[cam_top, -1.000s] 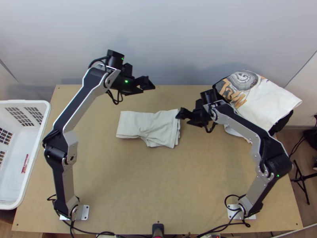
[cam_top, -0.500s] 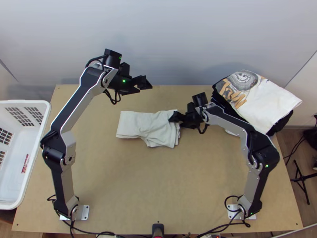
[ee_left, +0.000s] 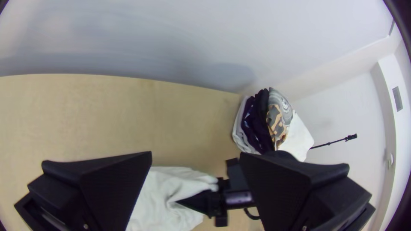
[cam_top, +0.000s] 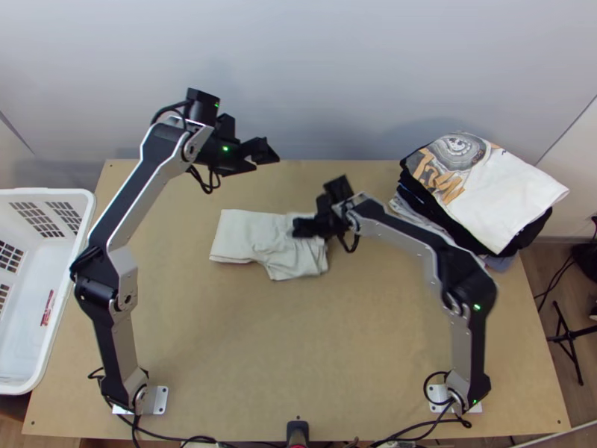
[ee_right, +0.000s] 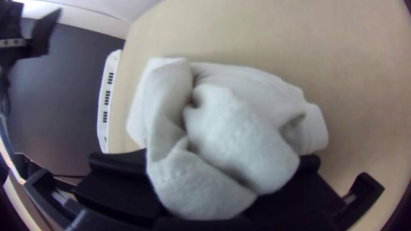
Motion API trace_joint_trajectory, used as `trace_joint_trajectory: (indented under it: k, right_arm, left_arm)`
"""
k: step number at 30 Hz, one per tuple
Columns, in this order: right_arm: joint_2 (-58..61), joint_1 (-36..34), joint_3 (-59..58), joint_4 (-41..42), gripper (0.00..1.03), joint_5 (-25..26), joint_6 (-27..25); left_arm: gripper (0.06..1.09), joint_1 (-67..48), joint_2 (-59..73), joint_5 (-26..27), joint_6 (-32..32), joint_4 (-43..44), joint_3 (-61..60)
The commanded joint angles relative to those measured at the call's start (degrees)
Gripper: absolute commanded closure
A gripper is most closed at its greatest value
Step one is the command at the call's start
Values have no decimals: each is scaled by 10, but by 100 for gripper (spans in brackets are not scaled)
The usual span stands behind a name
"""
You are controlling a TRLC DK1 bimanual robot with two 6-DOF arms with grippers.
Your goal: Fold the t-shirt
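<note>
The light grey-white t-shirt lies on the table as a compact folded bundle. At its right part is my right gripper, in the top view. The right wrist view has cloth bunched between the two fingers of the right gripper, which is shut on it. My left gripper stands open over the table's far edge, beyond the bundle. In the left wrist view, the left gripper has its fingers wide apart, with part of the t-shirt seen between them, farther off.
A stack of folded clothes sits at the table's far right corner. The white basket stands at the left edge. A wall rises behind the table, and bare tabletop stretches in front of the t-shirt.
My right gripper has moved left onto the t-shirt and taken hold of it. The bundle has shifted slightly left with it. My left gripper has drifted a little to the left.
</note>
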Motion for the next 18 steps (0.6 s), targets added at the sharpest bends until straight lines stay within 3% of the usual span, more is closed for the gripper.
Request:
trace_joint_trajectory:
  k: [1,9,18]
  right_arm:
    - [-87,-26,38,-57,100,-10,-11]
    - [-196,-118,148,-160,100,-62,-5]
    - [-167,-337,365,-240,100,-164,20]
  left_arm:
    - [9,24,-5,1,1,-5,0]
    - [9,33,-6,1,5,-5,0]
    - [9,36,-4,1,4,-6,-1]
